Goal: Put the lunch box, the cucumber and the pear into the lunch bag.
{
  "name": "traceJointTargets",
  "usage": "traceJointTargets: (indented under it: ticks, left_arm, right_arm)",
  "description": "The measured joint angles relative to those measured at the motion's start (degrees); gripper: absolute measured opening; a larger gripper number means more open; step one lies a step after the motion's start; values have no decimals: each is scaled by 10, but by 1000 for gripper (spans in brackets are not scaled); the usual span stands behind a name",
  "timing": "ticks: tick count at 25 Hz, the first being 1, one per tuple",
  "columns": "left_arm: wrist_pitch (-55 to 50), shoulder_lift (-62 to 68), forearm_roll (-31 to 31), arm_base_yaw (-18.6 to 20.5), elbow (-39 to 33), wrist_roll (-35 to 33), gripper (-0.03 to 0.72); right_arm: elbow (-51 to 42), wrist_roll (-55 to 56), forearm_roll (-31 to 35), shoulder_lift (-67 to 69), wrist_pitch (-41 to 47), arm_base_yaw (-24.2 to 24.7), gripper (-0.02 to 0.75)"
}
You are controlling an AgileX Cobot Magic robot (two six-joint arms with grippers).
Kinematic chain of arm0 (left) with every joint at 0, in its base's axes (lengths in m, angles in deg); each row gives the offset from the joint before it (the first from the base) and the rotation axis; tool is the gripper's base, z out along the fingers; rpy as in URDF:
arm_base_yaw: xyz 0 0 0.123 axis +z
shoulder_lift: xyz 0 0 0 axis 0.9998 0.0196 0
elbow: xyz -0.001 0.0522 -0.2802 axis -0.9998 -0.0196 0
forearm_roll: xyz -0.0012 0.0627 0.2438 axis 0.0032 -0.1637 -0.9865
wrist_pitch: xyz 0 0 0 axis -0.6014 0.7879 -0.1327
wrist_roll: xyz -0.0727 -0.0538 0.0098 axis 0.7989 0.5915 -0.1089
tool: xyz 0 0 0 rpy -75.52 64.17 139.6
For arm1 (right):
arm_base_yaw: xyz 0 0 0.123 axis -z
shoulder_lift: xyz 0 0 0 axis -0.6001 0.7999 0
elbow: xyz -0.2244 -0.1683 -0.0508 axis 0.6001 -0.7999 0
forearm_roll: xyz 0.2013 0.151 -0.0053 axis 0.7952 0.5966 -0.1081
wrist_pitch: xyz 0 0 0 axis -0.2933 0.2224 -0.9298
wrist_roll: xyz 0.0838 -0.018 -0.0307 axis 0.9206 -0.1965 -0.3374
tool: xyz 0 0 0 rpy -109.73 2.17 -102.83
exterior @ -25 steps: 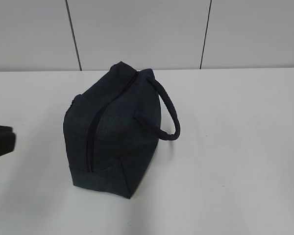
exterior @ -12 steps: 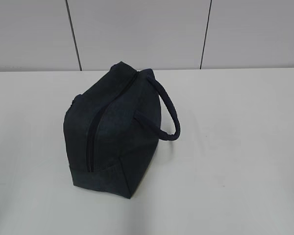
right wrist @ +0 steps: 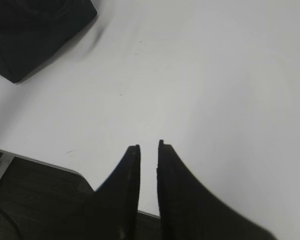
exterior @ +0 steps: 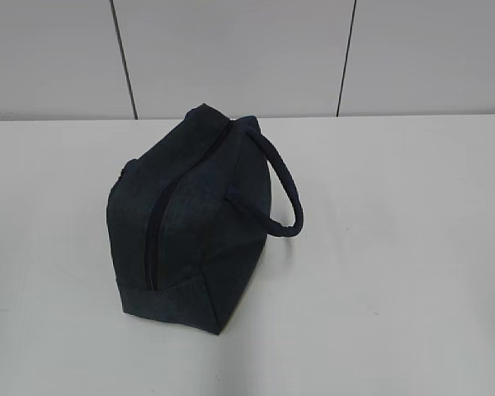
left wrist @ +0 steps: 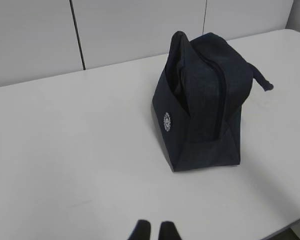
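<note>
The dark navy lunch bag (exterior: 190, 223) stands on the white table left of centre, its zipper (exterior: 153, 239) closed along the top and one loop handle (exterior: 285, 190) hanging to the right. In the left wrist view the lunch bag (left wrist: 205, 105) is well ahead of my left gripper (left wrist: 151, 230), which is shut and empty near the table's front. My right gripper (right wrist: 147, 147) stands slightly open with nothing between its fingers, above the table's near edge, and a corner of the lunch bag (right wrist: 35, 35) lies far off at upper left. The lunch box, cucumber and pear are hidden or out of view.
A grey panelled wall (exterior: 247, 58) runs behind the table. The table's front edge (right wrist: 40, 165) lies just below the right gripper, with dark floor beyond it. Part of the table's front edge shows at lower right in the left wrist view.
A dark part of the left arm at the exterior view's left edge one second ago has drawn out of sight. The bag has not moved.
</note>
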Motion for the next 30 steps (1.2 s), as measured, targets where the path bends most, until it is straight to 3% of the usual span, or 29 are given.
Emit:
traceJointTargets:
  ticks: [12, 16, 22, 30]
  left_arm:
    - [2, 0, -1, 2, 0, 2, -2]
    - [2, 0, 0, 52, 0, 2, -2]
    - [3, 0, 0, 154, 0, 2, -2]
    - [3, 0, 0, 165, 0, 2, -2]
  right_arm:
    - [0, 0, 0, 0, 0, 1, 106]
    - [0, -1, -1, -2, 0, 36, 106]
    - [0, -1, -8, -3, -2, 148, 106]
    - [0, -1, -10, -3, -2, 168, 106]
